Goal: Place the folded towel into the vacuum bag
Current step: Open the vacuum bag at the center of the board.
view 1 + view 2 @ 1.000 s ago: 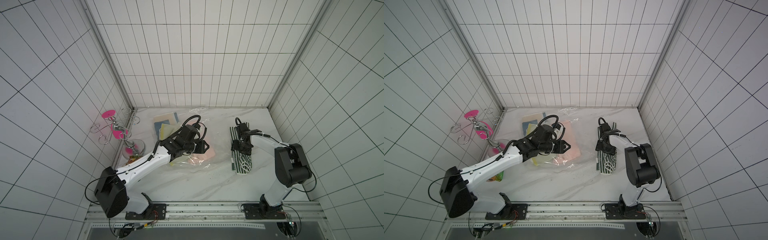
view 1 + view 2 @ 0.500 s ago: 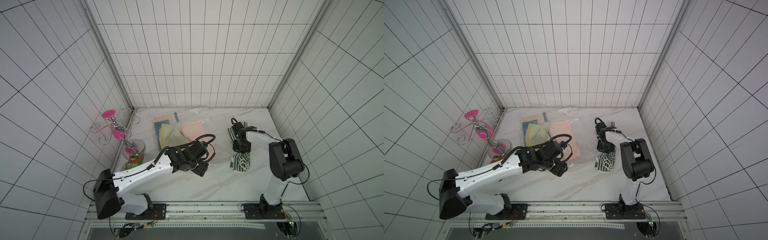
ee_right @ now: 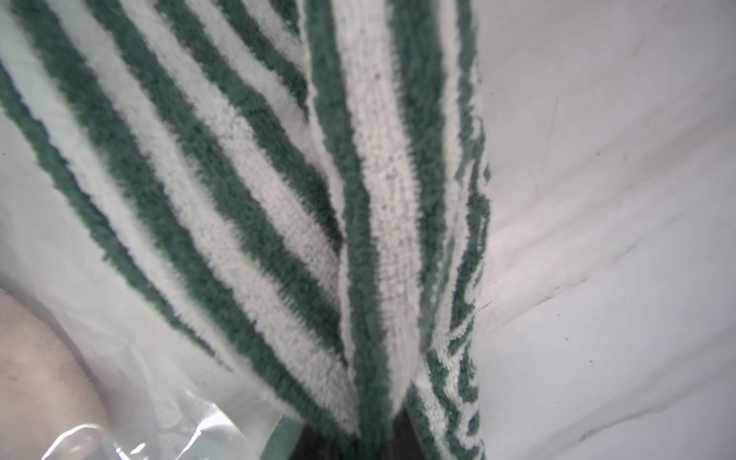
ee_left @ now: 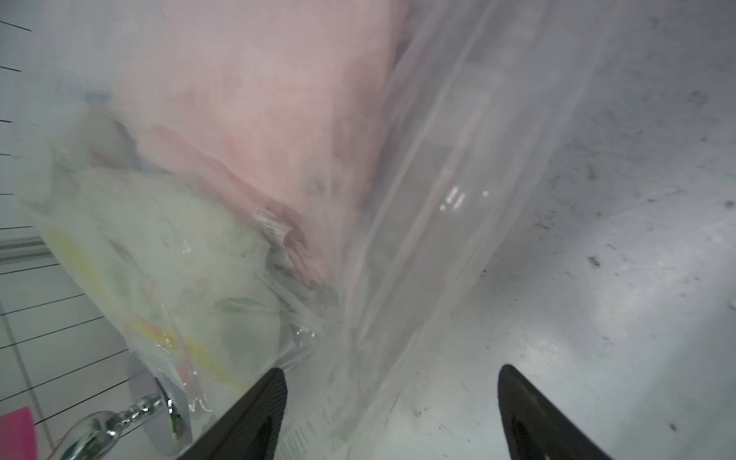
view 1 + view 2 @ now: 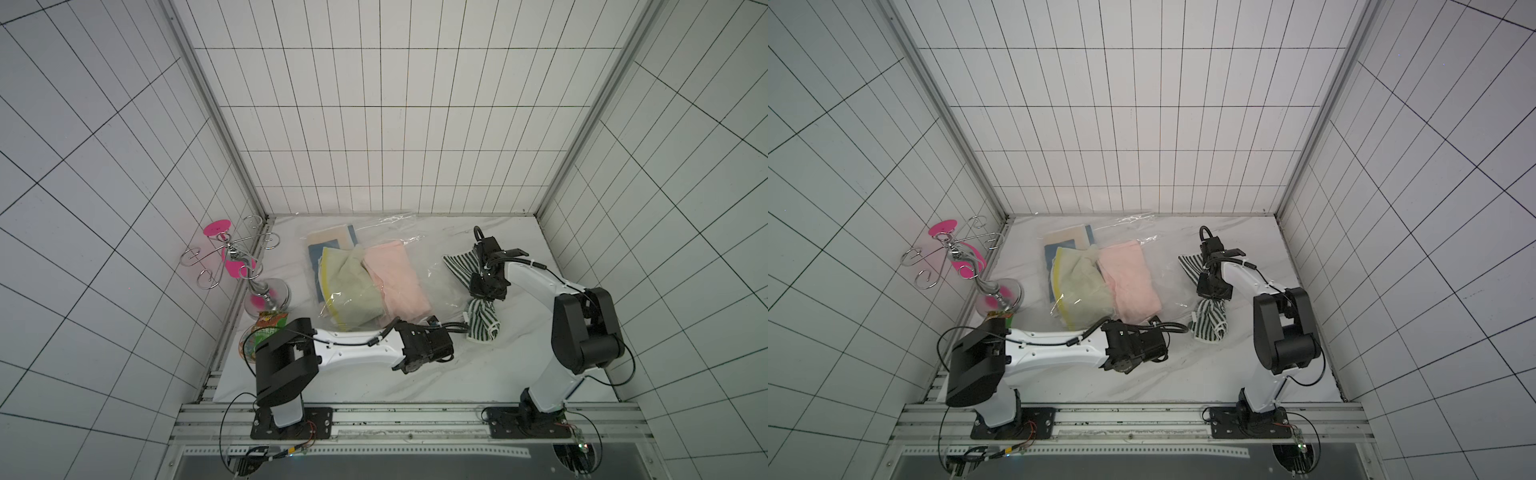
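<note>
The vacuum bag [image 5: 440, 282] [image 5: 1167, 278] lies crinkled at mid-table, holding a pink towel [image 5: 395, 282], a pale green one [image 5: 349, 295] and a blue-beige one. To its right, my right gripper [image 5: 484, 286] [image 5: 1212, 286] is shut on the middle of the green-and-white striped towel [image 5: 482, 324] [image 3: 278, 199], which is bunched with both ends drooping. Cloth hides the jaws in the right wrist view. My left gripper [image 5: 424, 345] [image 4: 391, 368] stands open and empty at the bag's near edge, with bag plastic [image 4: 418, 239] lying before it.
A chrome stand with pink discs [image 5: 237, 266] rises at the left wall. A green snack packet [image 5: 270, 328] sits in front of it. Tiled walls close in the back and both sides. Bare marble table [image 5: 478, 374] lies in front.
My left gripper opened, left the bag and drew back to its near edge. My right gripper shut on the flat striped towel's middle and lifted it, bunching it.
</note>
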Action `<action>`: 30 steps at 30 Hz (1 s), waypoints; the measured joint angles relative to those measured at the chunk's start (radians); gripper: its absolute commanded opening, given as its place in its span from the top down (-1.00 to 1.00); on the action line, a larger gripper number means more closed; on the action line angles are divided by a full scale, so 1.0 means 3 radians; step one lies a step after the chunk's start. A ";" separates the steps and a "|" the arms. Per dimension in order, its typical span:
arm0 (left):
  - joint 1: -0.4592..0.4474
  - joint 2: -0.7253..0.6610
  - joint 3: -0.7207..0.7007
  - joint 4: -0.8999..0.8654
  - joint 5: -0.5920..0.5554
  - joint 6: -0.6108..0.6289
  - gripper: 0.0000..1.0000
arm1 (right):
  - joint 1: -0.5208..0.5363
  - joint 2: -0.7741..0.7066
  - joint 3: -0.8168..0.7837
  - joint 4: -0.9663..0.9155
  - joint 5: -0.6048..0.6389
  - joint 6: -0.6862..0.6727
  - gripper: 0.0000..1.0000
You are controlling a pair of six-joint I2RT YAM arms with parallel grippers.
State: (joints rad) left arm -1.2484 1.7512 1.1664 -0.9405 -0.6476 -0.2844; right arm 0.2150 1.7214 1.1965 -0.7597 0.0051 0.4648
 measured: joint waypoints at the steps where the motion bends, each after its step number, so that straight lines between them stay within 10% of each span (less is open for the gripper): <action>1: 0.0009 0.0022 -0.0013 0.0045 -0.0153 0.0011 -0.57 | -0.0019 -0.0005 -0.0001 0.0000 -0.0023 -0.0008 0.94; 9: 0.0211 0.0001 -0.0099 0.0604 -0.0848 0.0453 1.00 | -0.0181 -0.0240 -0.0006 0.0006 -0.0159 -0.0050 0.99; 21: 0.1306 -0.0266 0.0898 0.0622 0.0315 0.0843 1.00 | -0.0375 -0.0666 0.0079 -0.0160 -0.0164 -0.0088 1.00; 30: 0.1563 -0.0266 0.1011 0.0464 0.1057 0.0853 1.00 | -0.0186 -0.1205 0.0060 -0.0415 -0.0187 -0.0125 1.00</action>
State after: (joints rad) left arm -0.7795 1.6714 1.4696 -0.8013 -0.3305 -0.0284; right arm 0.1593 1.3598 1.2144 -0.8841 -0.0509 0.4274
